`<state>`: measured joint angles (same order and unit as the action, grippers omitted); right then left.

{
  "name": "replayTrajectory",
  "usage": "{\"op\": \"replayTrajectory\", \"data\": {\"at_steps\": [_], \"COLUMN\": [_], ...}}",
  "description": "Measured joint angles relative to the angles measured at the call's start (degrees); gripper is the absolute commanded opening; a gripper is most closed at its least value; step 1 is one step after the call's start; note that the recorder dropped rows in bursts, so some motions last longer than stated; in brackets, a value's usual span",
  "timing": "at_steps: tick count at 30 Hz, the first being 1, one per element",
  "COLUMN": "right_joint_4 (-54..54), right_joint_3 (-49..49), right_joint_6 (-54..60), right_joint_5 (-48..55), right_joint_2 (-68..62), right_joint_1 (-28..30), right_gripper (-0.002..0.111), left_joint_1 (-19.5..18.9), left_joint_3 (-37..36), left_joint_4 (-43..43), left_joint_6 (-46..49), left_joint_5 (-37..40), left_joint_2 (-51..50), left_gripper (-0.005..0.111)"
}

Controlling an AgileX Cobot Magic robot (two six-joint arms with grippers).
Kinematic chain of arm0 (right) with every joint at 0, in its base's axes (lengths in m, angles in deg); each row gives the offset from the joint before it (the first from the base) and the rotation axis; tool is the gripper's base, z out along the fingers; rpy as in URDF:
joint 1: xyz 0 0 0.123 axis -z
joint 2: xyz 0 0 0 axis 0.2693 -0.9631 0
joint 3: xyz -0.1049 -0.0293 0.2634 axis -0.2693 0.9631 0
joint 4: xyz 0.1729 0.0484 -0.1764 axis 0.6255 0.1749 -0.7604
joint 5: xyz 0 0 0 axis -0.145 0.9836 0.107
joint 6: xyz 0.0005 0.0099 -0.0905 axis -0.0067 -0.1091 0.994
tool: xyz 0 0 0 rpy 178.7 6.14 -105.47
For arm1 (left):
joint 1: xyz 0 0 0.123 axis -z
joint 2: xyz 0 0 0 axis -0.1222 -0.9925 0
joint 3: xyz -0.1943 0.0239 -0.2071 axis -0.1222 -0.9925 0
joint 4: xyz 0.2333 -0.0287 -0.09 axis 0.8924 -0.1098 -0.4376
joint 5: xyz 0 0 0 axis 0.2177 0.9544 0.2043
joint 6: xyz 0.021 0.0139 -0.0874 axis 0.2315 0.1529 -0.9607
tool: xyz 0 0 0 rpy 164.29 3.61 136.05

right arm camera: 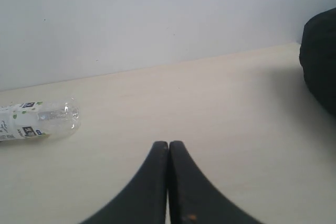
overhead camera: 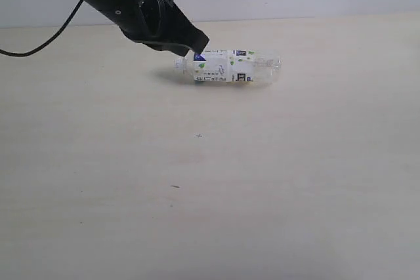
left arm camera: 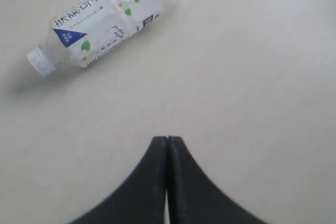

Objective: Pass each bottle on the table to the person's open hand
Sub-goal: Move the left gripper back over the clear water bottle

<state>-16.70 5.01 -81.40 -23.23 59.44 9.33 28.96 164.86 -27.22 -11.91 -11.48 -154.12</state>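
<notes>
Clear plastic with a white, green-leafed label: 1 bottle lies on its side toward the far part of the pale table, cap pointing left in the exterior view. The left gripper hangs at the bottle's neck end, fingers pressed together and empty, apparently not touching it. The right gripper, likewise closed on nothing, sits well apart.

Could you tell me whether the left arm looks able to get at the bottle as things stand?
Probably yes: the bottle lies on the table, nothing around it, with the left tool close by. Its jaws are shut, so they must open first.
</notes>
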Motion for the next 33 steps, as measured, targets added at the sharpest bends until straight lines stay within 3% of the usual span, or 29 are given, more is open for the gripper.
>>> {"op": "replayTrajectory", "data": {"at_steps": [8, 18, 33], "right_joint_4": [0.0, 0.0, 0.0], "right_joint_3": [0.0, 0.0, 0.0], "right_joint_6": [0.0, 0.0, 0.0], "right_joint_5": [0.0, 0.0, 0.0], "right_joint_2": [0.0, 0.0, 0.0], "right_joint_1": [0.0, 0.0, 0.0], "right_gripper": [0.000, 0.000, 0.000], "left_joint_1": [0.0, 0.0, 0.0], "left_joint_3": [-0.1, -0.1, -0.1], "left_joint_4": [-1.9, -8.2, -8.5], "left_joint_6": [5.6, 8.9, 18.0], "left_joint_5": [-7.9, -9.8, -12.0], "left_joint_2": [0.5, 2.9, 3.0], "left_gripper": [0.000, 0.000, 0.000]}}
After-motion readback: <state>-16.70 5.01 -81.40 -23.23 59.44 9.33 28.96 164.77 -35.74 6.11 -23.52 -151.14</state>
